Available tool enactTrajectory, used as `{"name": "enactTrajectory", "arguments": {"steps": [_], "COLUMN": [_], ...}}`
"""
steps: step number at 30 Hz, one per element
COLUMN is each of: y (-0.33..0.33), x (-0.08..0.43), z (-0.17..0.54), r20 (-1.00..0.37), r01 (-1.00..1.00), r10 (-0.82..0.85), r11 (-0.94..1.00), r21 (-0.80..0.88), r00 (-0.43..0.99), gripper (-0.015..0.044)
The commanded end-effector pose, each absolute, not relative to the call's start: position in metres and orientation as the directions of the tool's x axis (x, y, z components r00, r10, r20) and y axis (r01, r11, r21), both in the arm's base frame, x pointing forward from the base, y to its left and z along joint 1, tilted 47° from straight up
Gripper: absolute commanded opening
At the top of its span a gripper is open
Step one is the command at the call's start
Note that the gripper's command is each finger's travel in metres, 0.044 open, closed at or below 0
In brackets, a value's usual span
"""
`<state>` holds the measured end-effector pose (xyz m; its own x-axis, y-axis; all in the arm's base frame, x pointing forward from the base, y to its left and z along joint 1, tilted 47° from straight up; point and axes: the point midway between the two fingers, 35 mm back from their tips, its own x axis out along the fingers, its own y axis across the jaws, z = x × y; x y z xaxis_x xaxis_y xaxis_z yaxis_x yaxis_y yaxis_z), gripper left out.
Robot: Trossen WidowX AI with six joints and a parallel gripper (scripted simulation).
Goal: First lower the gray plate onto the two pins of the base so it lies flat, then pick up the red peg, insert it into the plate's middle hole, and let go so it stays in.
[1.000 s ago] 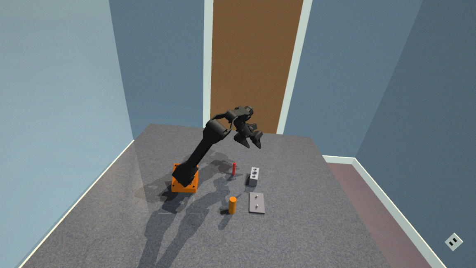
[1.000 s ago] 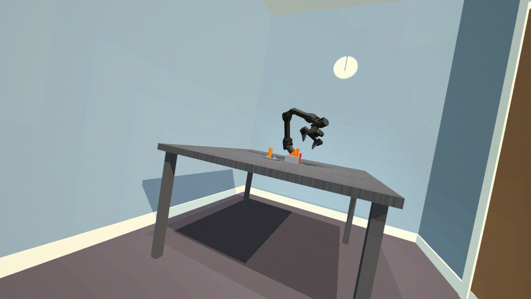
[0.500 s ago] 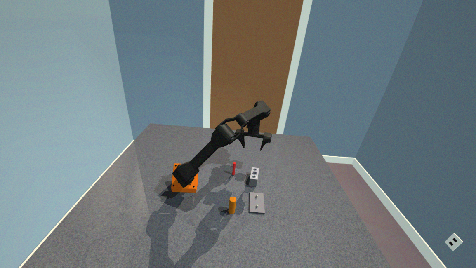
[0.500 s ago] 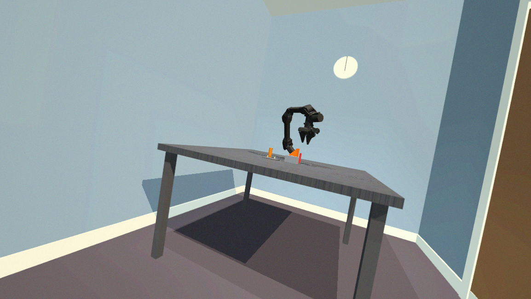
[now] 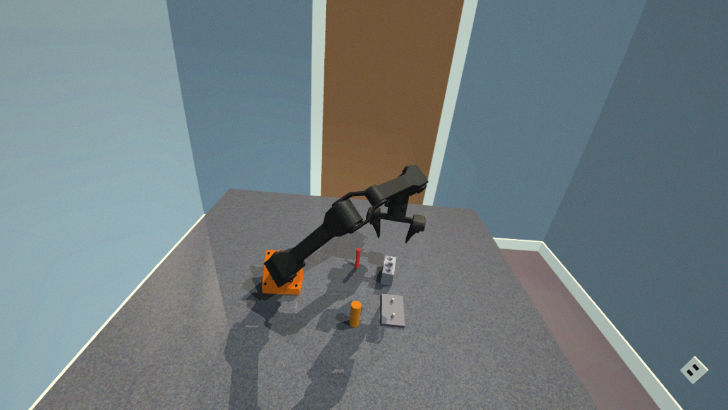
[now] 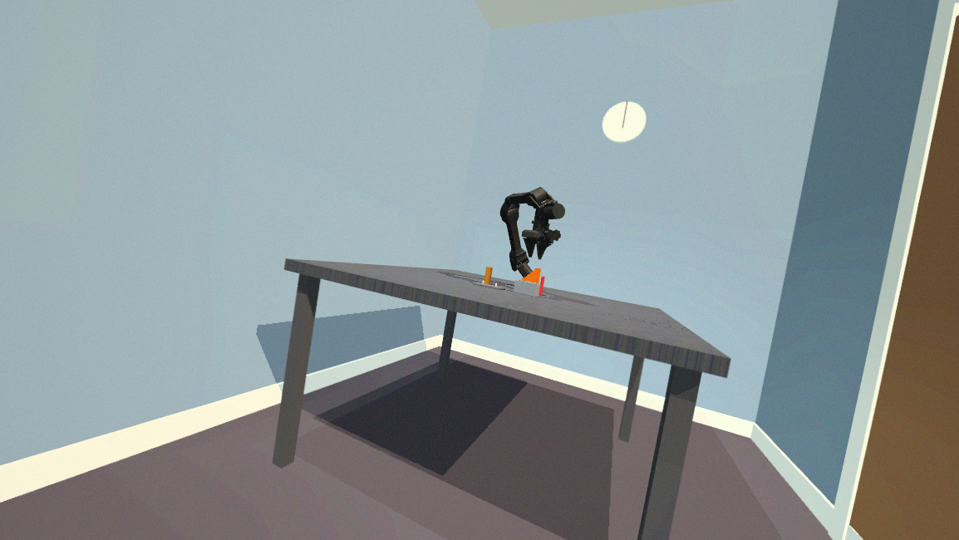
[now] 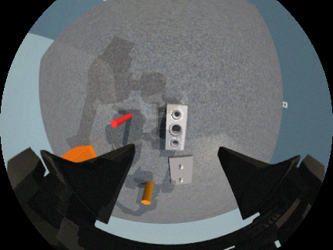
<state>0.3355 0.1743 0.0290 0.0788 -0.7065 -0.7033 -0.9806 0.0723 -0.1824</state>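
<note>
above a gray tabletop, the black gripper points down with its fingers wide apart and nothing between them. under it, the gray plate, a thick block with three holes in a row, rests on the table, off the pins. just beside it lies the flat base, two short pins standing up from it. the red peg stands upright near the plate's other end, and an orange cylinder stands near the base.
</note>
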Motion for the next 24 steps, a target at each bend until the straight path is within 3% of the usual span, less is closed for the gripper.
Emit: {"name": "enactTrajectory", "arguments": {"steps": [1,24], "y": [0.164,0.107], "x": [0.339,0.346], "z": [0.036,-0.020], "r20": [-0.700,-0.697], "r01": [-0.982,-0.981], "r10": [-0.710,-0.712], "r11": [0.067,0.066], "r21": [-0.179,-0.181], "r00": [0.080,0.081], "gripper": [0.0440,0.0440]}}
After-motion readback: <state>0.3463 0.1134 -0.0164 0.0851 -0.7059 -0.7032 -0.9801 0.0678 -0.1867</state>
